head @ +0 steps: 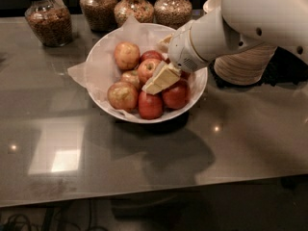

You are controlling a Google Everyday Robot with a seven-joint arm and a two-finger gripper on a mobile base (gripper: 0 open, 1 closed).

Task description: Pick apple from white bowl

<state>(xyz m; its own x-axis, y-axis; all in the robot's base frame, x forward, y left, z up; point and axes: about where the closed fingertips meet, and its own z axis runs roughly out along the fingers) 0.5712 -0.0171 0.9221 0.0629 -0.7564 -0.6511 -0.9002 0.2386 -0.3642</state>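
The white bowl (198, 91), lined with crumpled white paper, stands on the dark table and holds several apples. The apple (147, 69), red with yellowish streaks, lies near the bowl's middle. A paler yellow-tan apple (126, 55) lies behind it, another tan one (122, 96) lies at the front left, and deep-red apples (150, 105) lie at the front. My gripper (157, 64) reaches down into the bowl from the right. One cream finger (161, 79) lies just right of the apple, over the red ones; the other shows at the back. The jaws stand apart.
Several glass jars of grains (48, 19) stand along the table's back edge. A stack of tan disposable bowls (243, 66) stands to the right of the white bowl, behind my arm. The glossy table (120, 167) extends toward the front edge.
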